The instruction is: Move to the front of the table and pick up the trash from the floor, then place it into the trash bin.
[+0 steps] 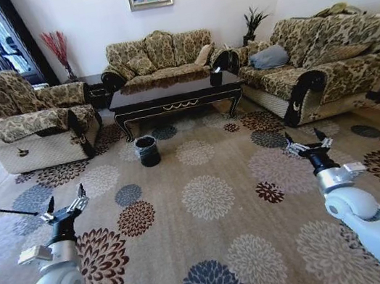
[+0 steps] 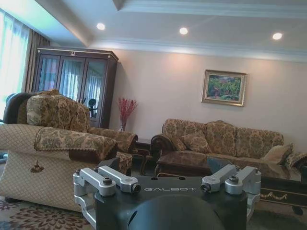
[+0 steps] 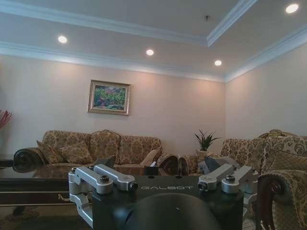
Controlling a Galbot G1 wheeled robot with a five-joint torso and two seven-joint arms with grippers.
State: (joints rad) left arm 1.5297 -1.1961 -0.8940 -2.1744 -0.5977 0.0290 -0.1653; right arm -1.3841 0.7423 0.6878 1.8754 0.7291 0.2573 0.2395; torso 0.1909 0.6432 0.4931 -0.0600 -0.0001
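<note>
While the robot stands well back on the carpet (image 1: 217, 255), the table (image 1: 174, 93) lies in the upper middle of the head picture, in front of the far sofa (image 1: 160, 55). The trash bin (image 1: 147, 150) stands on the carpet just below the table's left end. No trash can be made out on the floor from here; it is too small or hidden.

The left gripper (image 1: 64, 203) hangs at the lower left and the right gripper (image 1: 306, 140) at the right of the middle, both above the carpet, with their jaws spread apart and holding nothing.

By my judgement the trash is light. An empty bottle would be smooth and could slip or dent, so the jaws should take it across the body. Crumpled paper is soft and gives way; it wants a hold around its thickest part.
</note>
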